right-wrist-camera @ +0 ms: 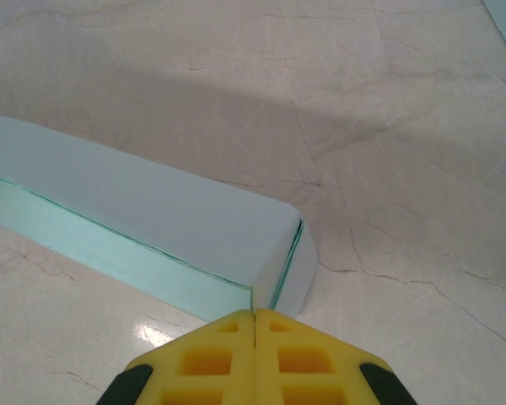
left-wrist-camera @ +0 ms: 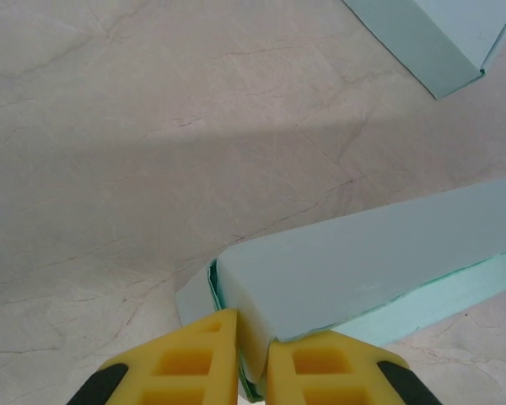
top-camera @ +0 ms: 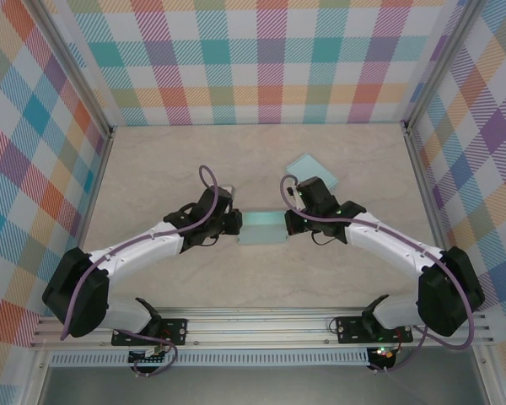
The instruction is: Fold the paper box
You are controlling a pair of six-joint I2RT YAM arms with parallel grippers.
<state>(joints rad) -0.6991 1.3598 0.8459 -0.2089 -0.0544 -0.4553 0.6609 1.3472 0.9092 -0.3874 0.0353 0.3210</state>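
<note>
Paper box (top-camera: 263,229) lies mid-table with its long edges running left to right, spanning the gap between two arms. The left gripper (left-wrist-camera: 253,342) holds its yellow fingers slightly open at the box's left end. The right gripper (right-wrist-camera: 255,317) holds its fingers pressed together at the right end's near corner. A second teal piece (top-camera: 312,171) lies apart, behind and to the right. Bare tabletop (top-camera: 169,160) stretches open toward the plaid walls (top-camera: 270,59).
</note>
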